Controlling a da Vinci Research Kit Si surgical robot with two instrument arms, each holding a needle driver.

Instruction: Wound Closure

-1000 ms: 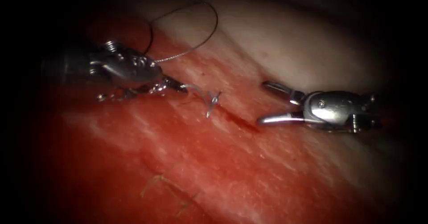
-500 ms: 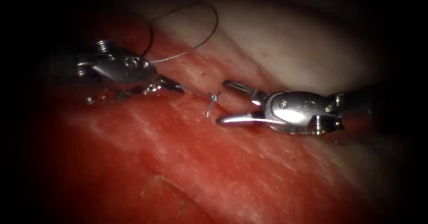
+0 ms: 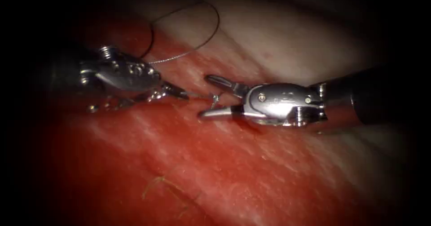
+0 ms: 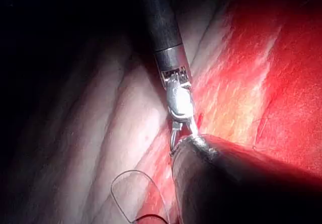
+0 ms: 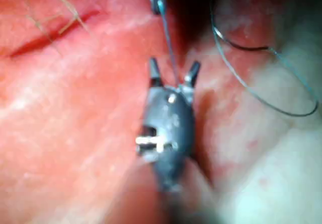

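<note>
My left pincer lies over the tissue on the left of the cut, its two jaws closed together on the thread, which runs as a short tight strand from the tip toward the knot at the wound. Behind that tool a longer run of the same thread rises and curves in a wide loop over the pale upper part of the tissue. I cannot make out the needle in any of the views, so I leave its place unsaid. The knot sits at the cut with short ends sticking out, and the lower tissue is red, where a few yellowish strands lie on the surface well below the tools. My right pincer comes in from the right with its jaws spread wide, one above and one below the knot, and grips nothing. In the right wrist view that pincer stands parted with the taut thread passing between its two tips, while the loop of thread lies off on the paler tissue. In the left wrist view the right tool's shaft reaches down to the wound just beside my own left tool.
</note>
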